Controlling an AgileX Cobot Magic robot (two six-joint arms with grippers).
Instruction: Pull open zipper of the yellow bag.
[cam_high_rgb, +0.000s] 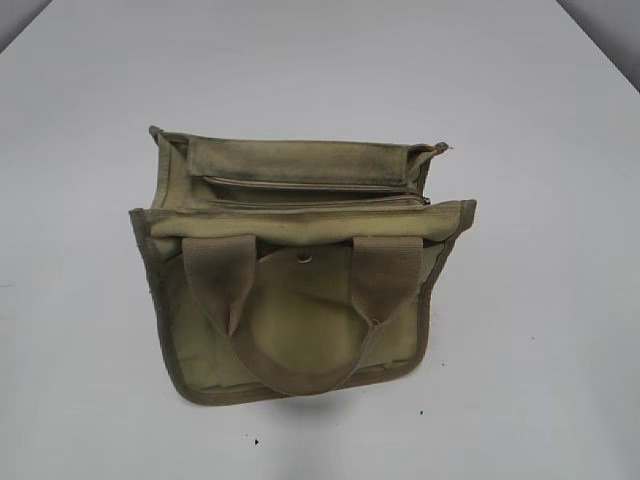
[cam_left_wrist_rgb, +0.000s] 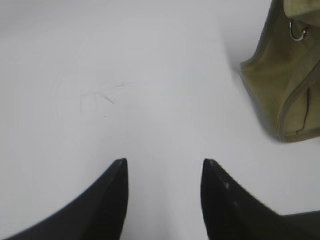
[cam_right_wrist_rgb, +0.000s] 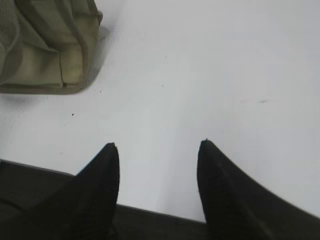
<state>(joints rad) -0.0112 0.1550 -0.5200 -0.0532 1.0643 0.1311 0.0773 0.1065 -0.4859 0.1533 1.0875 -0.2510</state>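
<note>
The yellow bag (cam_high_rgb: 300, 270), a khaki canvas tote with two wide webbing handles and a round front flap with a metal snap (cam_high_rgb: 304, 259), lies in the middle of the white table. Its zipper (cam_high_rgb: 315, 202) runs straight across the top opening, with the small pull tab (cam_high_rgb: 426, 200) at the right end. Neither gripper shows in the exterior view. My left gripper (cam_left_wrist_rgb: 165, 162) hangs open over bare table, the yellow bag (cam_left_wrist_rgb: 285, 85) off to its upper right. My right gripper (cam_right_wrist_rgb: 158, 145) is open too, above the table's near edge, the yellow bag (cam_right_wrist_rgb: 47, 47) at its upper left.
The white table (cam_high_rgb: 540, 300) spreads around the bag on all sides. Its front edge (cam_right_wrist_rgb: 150, 211) shows as a dark band in the right wrist view. A small metal ring (cam_left_wrist_rgb: 298, 34) hangs on the bag's side in the left wrist view.
</note>
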